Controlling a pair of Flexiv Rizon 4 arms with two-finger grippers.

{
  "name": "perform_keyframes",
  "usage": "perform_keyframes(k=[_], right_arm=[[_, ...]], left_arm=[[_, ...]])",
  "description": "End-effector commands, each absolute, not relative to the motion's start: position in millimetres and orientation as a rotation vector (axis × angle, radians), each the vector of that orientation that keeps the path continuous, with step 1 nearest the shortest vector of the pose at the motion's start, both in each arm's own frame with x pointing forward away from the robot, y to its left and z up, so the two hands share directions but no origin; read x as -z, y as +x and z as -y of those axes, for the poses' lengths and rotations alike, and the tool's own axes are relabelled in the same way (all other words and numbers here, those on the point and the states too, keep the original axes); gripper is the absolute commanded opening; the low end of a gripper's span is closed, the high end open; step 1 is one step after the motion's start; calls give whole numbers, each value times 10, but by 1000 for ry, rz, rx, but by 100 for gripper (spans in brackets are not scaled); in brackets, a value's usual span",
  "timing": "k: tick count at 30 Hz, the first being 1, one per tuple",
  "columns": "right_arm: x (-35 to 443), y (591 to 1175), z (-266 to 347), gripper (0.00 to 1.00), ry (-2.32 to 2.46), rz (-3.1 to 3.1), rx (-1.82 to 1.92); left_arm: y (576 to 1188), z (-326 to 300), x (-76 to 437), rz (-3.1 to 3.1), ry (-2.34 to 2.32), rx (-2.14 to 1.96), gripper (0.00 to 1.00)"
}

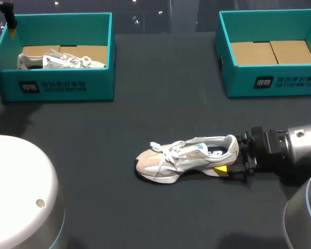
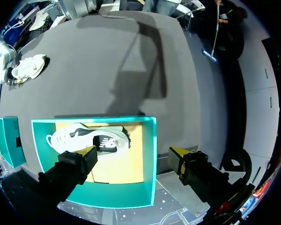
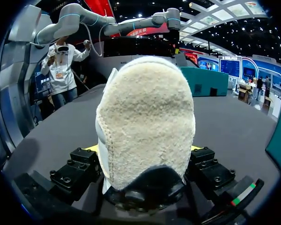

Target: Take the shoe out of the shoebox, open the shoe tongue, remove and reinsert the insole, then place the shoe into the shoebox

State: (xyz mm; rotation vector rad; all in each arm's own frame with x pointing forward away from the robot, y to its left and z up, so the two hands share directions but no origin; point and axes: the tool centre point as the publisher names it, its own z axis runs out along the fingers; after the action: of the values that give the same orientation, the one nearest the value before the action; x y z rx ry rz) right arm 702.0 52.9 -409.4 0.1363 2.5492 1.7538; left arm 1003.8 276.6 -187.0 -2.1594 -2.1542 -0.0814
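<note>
A beige and white shoe [image 1: 181,158] lies on its sole in the middle of the dark table, toe pointing left. My right gripper [image 1: 229,160] comes in from the right and is shut on its heel, one yellow-tipped finger on each side. In the right wrist view the fuzzy heel [image 3: 145,126] fills the gap between the fingers [image 3: 82,166]. My left gripper [image 2: 131,154] hangs open high above the left teal shoebox [image 2: 150,154], which holds a second white shoe [image 2: 89,138]. The left gripper [image 1: 11,26] shows only at the far left corner of the head view.
The left shoebox [image 1: 62,88] stands at the back left. A second teal shoebox [image 1: 272,83], with only its cardboard floor showing, stands at the back right. My left arm's white housing [image 1: 15,192] bulks over the front left corner.
</note>
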Motion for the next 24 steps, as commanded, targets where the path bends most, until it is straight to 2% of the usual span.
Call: perform_keyframes(k=[1,10,19,24], right_arm=[[4095,7029,-554,0,139,-2552,-1749],[4095,7029,-554,0,139,-2552,-1749],[4095,7029,-554,0,139,-2552,-1749],[4095,7029,-554,0,139,-2552,-1749]], left_arm=[[9808,-2618,1879,2217,-2111,120,100],[9396,-2312,1842,2421,-1937,41,100],[9035,-1923,1920,2748,-1387,59,100],[8813,-1698,1946,2789,-1283,57,100]])
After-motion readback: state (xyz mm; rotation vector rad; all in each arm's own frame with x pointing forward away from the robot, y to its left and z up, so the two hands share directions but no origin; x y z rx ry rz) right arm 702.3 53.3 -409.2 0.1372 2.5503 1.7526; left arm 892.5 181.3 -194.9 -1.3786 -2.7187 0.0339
